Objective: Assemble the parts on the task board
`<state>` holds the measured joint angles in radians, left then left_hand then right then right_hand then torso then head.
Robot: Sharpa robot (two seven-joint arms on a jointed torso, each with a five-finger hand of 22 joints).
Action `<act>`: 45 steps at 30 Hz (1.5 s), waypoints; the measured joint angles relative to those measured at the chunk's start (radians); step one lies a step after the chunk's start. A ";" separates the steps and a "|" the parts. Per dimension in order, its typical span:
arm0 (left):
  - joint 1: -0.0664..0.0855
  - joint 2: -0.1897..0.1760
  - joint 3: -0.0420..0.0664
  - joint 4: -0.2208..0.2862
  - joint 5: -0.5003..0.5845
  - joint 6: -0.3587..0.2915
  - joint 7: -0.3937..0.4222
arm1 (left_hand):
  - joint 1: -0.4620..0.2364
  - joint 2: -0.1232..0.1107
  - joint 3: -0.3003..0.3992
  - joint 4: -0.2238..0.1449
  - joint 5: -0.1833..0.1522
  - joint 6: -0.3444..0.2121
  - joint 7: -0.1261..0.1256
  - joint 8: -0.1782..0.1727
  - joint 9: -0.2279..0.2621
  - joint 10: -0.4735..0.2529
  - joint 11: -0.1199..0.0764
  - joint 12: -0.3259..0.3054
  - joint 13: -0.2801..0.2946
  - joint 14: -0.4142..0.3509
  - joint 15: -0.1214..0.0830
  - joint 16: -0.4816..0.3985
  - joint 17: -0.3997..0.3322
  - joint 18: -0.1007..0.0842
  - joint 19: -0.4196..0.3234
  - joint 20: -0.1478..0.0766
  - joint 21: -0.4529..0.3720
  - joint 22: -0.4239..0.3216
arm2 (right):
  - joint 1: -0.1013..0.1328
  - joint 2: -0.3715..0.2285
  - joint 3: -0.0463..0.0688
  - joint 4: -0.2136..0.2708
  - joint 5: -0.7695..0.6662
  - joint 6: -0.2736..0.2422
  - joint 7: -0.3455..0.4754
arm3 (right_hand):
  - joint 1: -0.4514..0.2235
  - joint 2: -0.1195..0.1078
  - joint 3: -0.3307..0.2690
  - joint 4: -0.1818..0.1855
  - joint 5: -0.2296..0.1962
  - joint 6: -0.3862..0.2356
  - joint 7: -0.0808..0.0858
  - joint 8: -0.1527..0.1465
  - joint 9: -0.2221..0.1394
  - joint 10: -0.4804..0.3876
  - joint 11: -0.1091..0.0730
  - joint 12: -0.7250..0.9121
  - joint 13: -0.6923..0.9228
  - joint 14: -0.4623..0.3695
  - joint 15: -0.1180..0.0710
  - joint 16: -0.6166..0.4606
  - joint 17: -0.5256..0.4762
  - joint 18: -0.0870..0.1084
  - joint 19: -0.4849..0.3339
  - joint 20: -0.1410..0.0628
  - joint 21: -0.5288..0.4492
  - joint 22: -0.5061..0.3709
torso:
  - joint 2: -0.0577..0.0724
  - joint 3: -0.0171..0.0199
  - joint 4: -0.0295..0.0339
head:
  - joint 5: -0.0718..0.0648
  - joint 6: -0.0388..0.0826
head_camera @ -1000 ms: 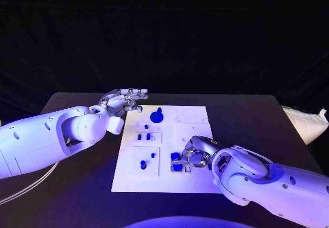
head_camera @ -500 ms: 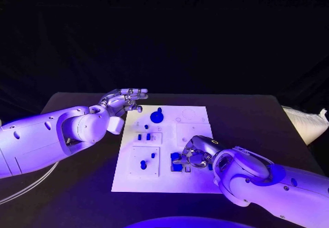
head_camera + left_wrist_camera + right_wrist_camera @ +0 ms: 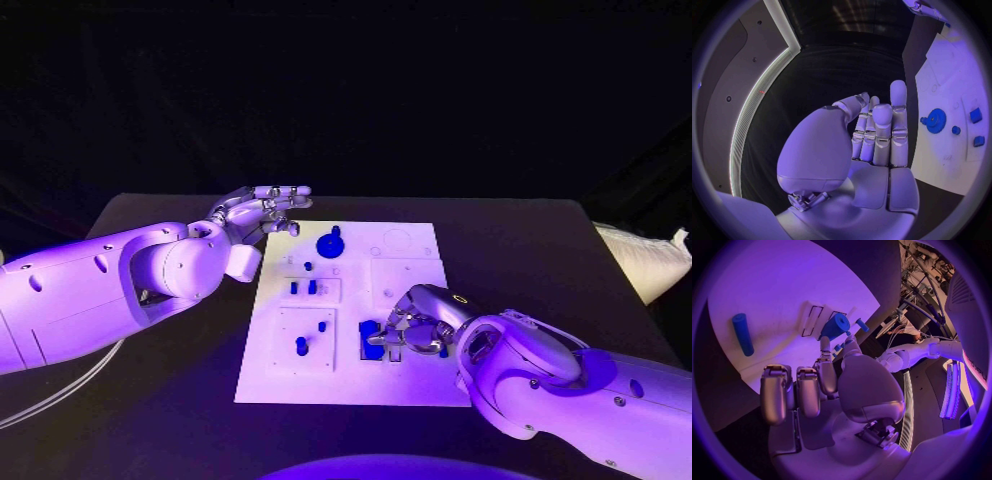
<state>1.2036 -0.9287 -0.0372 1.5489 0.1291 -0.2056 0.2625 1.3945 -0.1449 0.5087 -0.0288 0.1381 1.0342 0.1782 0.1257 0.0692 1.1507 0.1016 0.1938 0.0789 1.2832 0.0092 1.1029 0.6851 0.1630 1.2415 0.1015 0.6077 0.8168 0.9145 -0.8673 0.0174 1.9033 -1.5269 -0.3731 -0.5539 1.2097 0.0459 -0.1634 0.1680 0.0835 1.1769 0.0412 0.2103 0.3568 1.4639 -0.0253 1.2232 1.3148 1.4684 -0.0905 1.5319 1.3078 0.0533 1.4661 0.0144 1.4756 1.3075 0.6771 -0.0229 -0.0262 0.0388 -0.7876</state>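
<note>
Right hand (image 3: 414, 322) pinches a blue part (image 3: 835, 326) at the near right of the board (image 3: 411, 385), apparently mid-insertion, though the slot itself is hidden. Next move likely calls for pressing it squarely down. Left hand (image 3: 263, 212) hovers by the board's far left corner over the counter (image 3: 548, 250), fingers together, holding nothing, near the gear (image 3: 330, 244).

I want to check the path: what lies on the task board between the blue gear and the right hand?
In the head view, between the blue gear and the right hand lies bare white task board; small blue pegs stand off to the side.
</note>
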 measured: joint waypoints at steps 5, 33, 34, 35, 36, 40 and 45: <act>0.000 -0.001 0.000 0.000 0.000 0.000 -0.001 | 0.000 0.000 0.000 0.000 0.000 0.000 0.000 0.000 0.000 0.000 0.000 0.000 0.000 0.000 0.000 0.000 0.000 0.000 0.000 0.000 0.000 0.000 | 0.000 -0.002 0.000 0.003 0.001 0.017 0.001 | 0.027 -0.024 0.012 -0.032 0.000 0.000 0.000 0.000 0.005 0.000 0.000 0.002 0.000 -0.003 -0.003 0.000 0.000 0.000 0.000 0.000 0.000 0.000 | 0.000 -0.0002 0.0004 | 0.001 -0.001; 0.000 -0.002 0.000 0.000 -0.005 0.001 -0.004 | 0.000 0.000 0.000 0.000 0.000 0.000 0.000 0.000 0.000 0.000 0.000 0.000 0.000 0.000 0.000 0.000 0.000 0.000 0.000 0.000 0.000 0.000 | 0.000 0.036 0.000 -0.034 0.001 0.061 -0.001 | 0.048 -0.031 0.028 -0.053 0.000 0.006 -0.006 0.000 0.011 -0.004 -0.004 0.018 0.000 0.000 -0.004 0.004 0.000 -0.011 0.000 0.000 0.004 0.001 | 0.000 -0.0006 0.0012 | 0.006 -0.006; 0.000 -0.002 0.000 0.000 -0.005 0.001 -0.004 | 0.000 0.000 0.000 0.000 0.000 0.000 0.000 0.000 0.000 0.000 0.000 0.000 0.000 0.000 0.000 0.000 0.000 0.000 0.000 0.000 0.000 0.000 | 0.000 0.036 0.000 -0.035 0.001 0.062 -0.002 | 0.048 -0.031 0.030 -0.055 -0.002 0.006 -0.006 0.000 0.011 -0.004 -0.004 0.018 0.000 0.000 -0.004 0.004 0.000 -0.011 0.000 0.000 0.004 0.001 | 0.000 -0.0006 0.0012 | 0.006 -0.006; 0.000 -0.003 0.000 0.000 -0.005 0.001 -0.004 | 0.000 0.000 0.000 0.000 0.000 0.000 0.000 0.000 0.000 0.000 0.000 0.000 0.000 0.000 0.000 0.000 0.000 0.000 0.000 0.000 0.000 0.000 | 0.000 0.035 0.000 -0.035 0.001 0.063 -0.002 | 0.048 -0.031 0.031 -0.057 -0.004 0.006 -0.006 0.000 0.011 -0.004 -0.004 0.018 0.000 0.000 -0.004 0.004 0.000 -0.011 0.000 0.000 0.004 0.001 | 0.000 -0.0006 0.0011 | 0.006 -0.006; 0.000 -0.003 0.000 0.000 -0.005 0.001 -0.004 | 0.000 0.000 0.000 0.000 0.000 0.000 0.000 0.000 0.000 0.000 0.000 0.000 0.000 0.000 0.000 0.000 0.000 0.000 0.000 0.000 0.000 0.000 | 0.000 0.035 0.000 -0.035 0.001 0.064 -0.002 | 0.047 -0.031 0.031 -0.057 -0.004 0.006 -0.006 0.000 0.011 -0.004 -0.004 0.019 0.000 0.000 -0.004 0.004 0.000 -0.011 0.000 0.000 0.004 0.001 | 0.000 -0.0006 0.0008 | 0.006 -0.006; 0.000 -0.003 0.000 0.000 -0.006 0.001 -0.004 | 0.000 0.000 0.000 0.000 0.000 0.000 0.000 0.000 0.000 0.000 0.000 0.000 0.000 0.000 0.000 0.000 0.000 0.000 0.000 0.000 0.000 0.000 | 0.000 0.029 0.000 -0.035 0.000 0.066 -0.003 | 0.052 -0.036 0.031 -0.063 -0.004 0.006 -0.006 0.000 0.012 -0.004 -0.004 0.019 0.000 0.000 -0.004 0.004 0.000 -0.011 0.000 0.000 0.004 0.000 | 0.000 -0.0004 0.0001 | 0.007 -0.007; 0.000 -0.004 0.000 0.000 -0.006 0.001 -0.004 | 0.000 0.000 0.000 0.000 0.000 0.000 0.000 0.000 0.000 0.000 0.000 0.000 0.000 0.000 0.000 0.000 0.000 0.000 0.000 0.000 0.000 0.000 | 0.000 0.016 0.000 -0.026 -0.002 0.066 -0.004 | 0.083 -0.017 0.032 -0.068 -0.004 0.006 -0.006 -0.004 0.012 -0.004 -0.004 0.018 0.159 -0.004 -0.008 0.004 0.000 -0.011 0.000 0.000 0.004 0.000 | 0.000 0.0000 0.0000 | 0.007 -0.008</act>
<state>1.2036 -0.9324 -0.0372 1.5489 0.1230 -0.2049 0.2580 1.3945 -0.1449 0.5087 -0.0288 0.1381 1.0342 0.1782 0.1257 0.0692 1.1507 0.1016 0.1938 0.0790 1.2832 0.0093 1.1028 0.6851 0.1630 1.2415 0.1015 0.6077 0.8169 0.9141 -0.8516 0.0174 1.8769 -1.5292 -0.3075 -0.5580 1.2926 0.0288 -0.1319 0.1002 0.0793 1.1831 0.0350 0.2065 0.3690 1.4602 -0.0290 1.2410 1.4736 1.4649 -0.0983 1.5356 1.3073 0.0424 1.4661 0.0145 1.4792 1.3079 0.6773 -0.0229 -0.0262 0.0454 -0.7953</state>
